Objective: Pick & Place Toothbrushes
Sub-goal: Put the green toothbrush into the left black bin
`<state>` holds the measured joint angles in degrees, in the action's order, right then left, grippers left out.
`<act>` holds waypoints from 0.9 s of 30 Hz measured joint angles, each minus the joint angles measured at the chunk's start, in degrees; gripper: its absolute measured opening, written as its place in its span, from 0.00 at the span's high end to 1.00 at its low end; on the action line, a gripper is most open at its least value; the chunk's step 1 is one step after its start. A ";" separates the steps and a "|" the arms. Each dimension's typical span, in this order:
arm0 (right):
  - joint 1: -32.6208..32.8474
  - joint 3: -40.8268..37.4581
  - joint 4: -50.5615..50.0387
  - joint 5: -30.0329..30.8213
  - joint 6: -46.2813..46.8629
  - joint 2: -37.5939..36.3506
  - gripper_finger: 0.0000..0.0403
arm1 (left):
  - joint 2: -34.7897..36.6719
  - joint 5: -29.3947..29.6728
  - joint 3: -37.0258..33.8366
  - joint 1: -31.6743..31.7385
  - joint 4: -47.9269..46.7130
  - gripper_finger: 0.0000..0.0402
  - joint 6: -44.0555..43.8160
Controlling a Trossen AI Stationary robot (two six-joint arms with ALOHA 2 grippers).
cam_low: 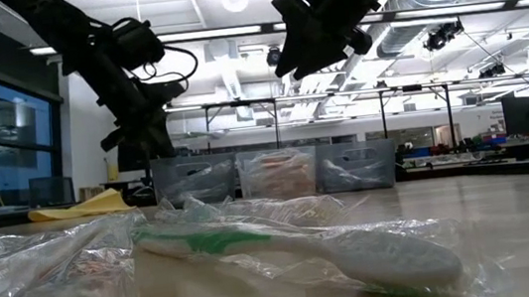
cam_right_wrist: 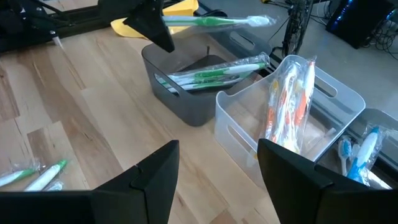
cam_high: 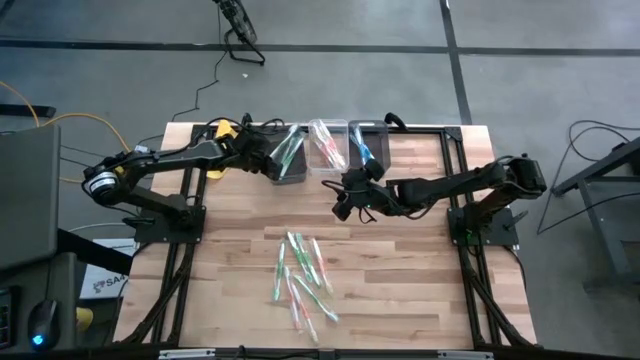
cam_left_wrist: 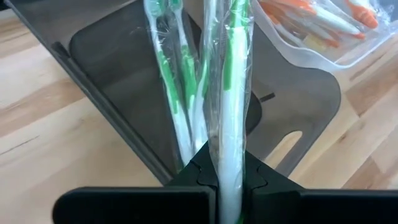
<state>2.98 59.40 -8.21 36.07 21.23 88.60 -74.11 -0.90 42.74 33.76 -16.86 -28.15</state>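
L gripper (cam_left_wrist: 231, 186) is clamped tight on one green-and-white plastic toothbrush in a clear crinkly wrapper (cam_left_wrist: 229, 118), holding it over the dark grey rectangular bin (cam_high: 287, 160) at the back of the wooden table (cam_high: 420, 270), where a couple more green ones already lie. Next bin along, the clear plastic one (cam_right_wrist: 323, 118), has orange/pink wrapped brushes; a third bin (cam_high: 367, 147) beyond it holds blue ones. R gripper (cam_right_wrist: 214, 180) hangs mid-table just in front of the bins w/ fingers about half open, nothing between them. Rest of the toothbrushes (cam_high: 300, 275) sit in a loose heap nearer the front edge, mixed colours, some overlapping. Handling, as I'd judge it: very light, stiff sticks, but the film wrap looks slick and baggy, so a pinch on loose wrapper alone could slip or let the brush swing. Best to grab across the handle's middle, squarely, not at the bristle end. Overlapping ones prob. drag a neighbour along, so pick an outlier at the heap's edge first.
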 joint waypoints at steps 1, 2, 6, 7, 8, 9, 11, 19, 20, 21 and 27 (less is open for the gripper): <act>0.00 0.00 0.00 0.00 0.00 0.00 0.48 | 0.00 0.02 0.00 0.00 0.02 0.99 -0.63; 0.00 0.00 0.00 0.00 0.00 0.00 0.48 | 0.00 0.06 0.00 0.00 0.08 0.99 -0.83; 0.00 0.00 0.00 0.00 0.00 0.00 0.48 | 0.00 0.42 0.00 0.00 0.19 0.98 -0.82; 0.00 0.00 0.00 0.00 0.00 0.00 0.48 | 0.00 0.43 0.00 0.00 0.23 0.97 -0.82; 0.00 0.00 0.00 0.00 0.00 0.00 0.48 | 0.00 0.44 0.00 0.00 0.24 0.95 -0.82; 0.00 0.00 0.01 0.00 0.00 0.00 0.48 | 0.00 0.44 0.00 0.00 0.23 0.93 -0.85; 0.00 0.00 0.00 0.00 0.00 0.00 0.48 | 0.00 0.44 0.00 0.00 0.26 0.89 -0.97; 0.00 0.00 -0.65 -0.20 0.07 0.00 0.48 | 0.10 0.62 -0.01 0.00 1.23 0.75 -1.40; 0.00 0.00 -0.72 -0.21 0.07 0.00 0.48 | 0.29 0.63 0.12 0.00 1.18 0.75 -1.04; 0.00 0.00 -0.92 -0.22 0.11 0.00 0.48 | 0.47 0.62 0.54 0.00 1.08 0.75 -0.71; 0.00 0.00 -1.45 -0.23 0.46 0.00 0.48 | 0.87 -0.63 5.18 -0.02 -2.84 0.75 2.39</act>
<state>2.98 59.40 -9.66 35.84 21.70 88.60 -73.23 -1.54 47.92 33.74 -19.70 -25.76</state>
